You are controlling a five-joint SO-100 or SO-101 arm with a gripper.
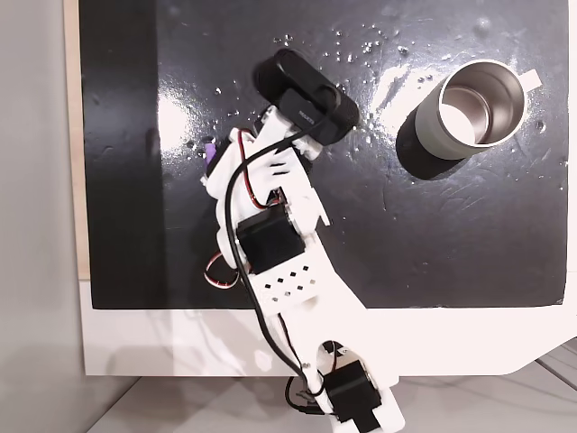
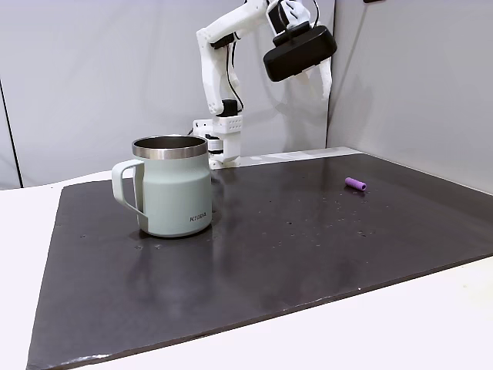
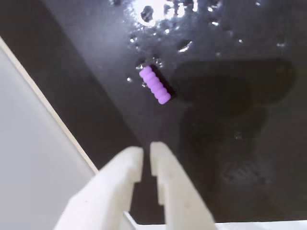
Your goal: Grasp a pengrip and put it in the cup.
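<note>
The surface [image 2: 323, 231] is a dark, glossy sheet with scattered droplets and glare, laid over a white base [image 1: 180, 347]. In a fixed view from above, a pale strip [image 1: 72, 135] runs along its left edge.

My arm [image 1: 279, 244] extends from the near white base up over the left half of the surface in the fixed view from above. In the fixed view from the side it rises from the far edge and hangs well above the surface, with the black camera housing [image 2: 299, 52] at its end.

The cup [image 2: 171, 186] stands upright on the surface, pale grey-green outside and shiny metal inside. In the fixed view from the side it sits toward the left edge, handle pointing left. In the fixed view from above, the cup [image 1: 469, 110] is near the top right corner, well apart from my arm.

My tool [image 3: 146, 152] enters the wrist view from the bottom edge. Its two white fingers [image 3: 165, 187] are nearly together, with a thin gap between the tips, and hold nothing. It is above the surface, not touching it.

The pengrip [image 3: 155, 85] lies flat on the surface, ahead of the fingertips and apart from them, near the pale edge strip. In the fixed view from the side, the pengrip [image 2: 355, 184] lies toward the right edge, well apart from the cup. In the fixed view from above, a small purple part of it [image 1: 209, 151] shows just beside my arm's left side.
</note>
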